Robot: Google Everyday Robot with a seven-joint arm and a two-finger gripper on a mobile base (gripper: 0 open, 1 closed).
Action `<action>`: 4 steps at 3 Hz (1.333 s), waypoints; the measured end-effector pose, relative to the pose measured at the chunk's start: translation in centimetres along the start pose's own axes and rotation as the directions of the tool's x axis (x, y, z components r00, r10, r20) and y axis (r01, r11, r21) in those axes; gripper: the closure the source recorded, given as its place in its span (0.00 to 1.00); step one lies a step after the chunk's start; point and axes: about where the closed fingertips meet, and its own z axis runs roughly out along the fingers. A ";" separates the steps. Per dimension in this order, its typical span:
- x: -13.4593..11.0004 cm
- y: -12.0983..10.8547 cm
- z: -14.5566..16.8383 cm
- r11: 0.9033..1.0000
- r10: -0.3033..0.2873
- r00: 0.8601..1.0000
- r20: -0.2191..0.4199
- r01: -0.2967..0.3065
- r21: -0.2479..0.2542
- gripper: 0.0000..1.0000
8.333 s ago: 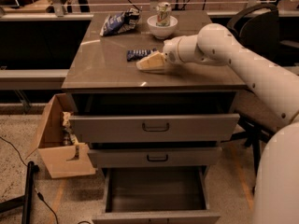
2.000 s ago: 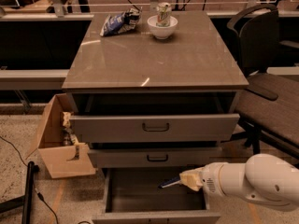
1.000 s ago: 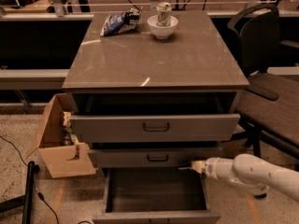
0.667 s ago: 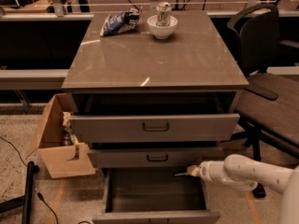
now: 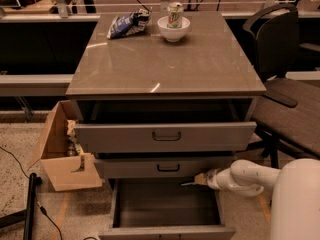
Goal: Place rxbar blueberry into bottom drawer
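The bottom drawer (image 5: pixel 165 232) is pulled open at the foot of the grey cabinet, and its inside is dark. My gripper (image 5: pixel 192 182) is at the end of the white arm that reaches in from the lower right. It hangs just under the middle drawer's front, over the right rear part of the open bottom drawer. The rxbar blueberry is not on the tabletop: it is held in my gripper, with its edge sticking out past the fingertips.
The top drawer (image 5: pixel 165 136) and middle drawer (image 5: pixel 162 167) stand slightly pulled out. On the tabletop are a blue-and-white chip bag (image 5: pixel 127 24) and a white bowl (image 5: pixel 173 30) holding a can. A cardboard box (image 5: pixel 62 156) stands left, a chair (image 5: pixel 285 99) right.
The dark bar is gone from the tabletop. My arm went from the tabletop down into the bottom drawer, then moved toward the drawer's right rear; it has since shifted slightly.
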 end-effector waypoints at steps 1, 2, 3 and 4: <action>2.6 -0.5 1.7 0.999 0.049 0.997 -0.057 -0.048 0.002 1.00; 7.8 -1.1 5.1 0.991 0.137 0.981 -0.136 -0.136 0.014 1.00; 10.8 -1.4 8.5 0.980 0.197 0.968 -0.155 -0.200 0.002 1.00; 12.3 -1.3 11.0 0.968 0.243 0.957 -0.157 -0.250 -0.027 0.82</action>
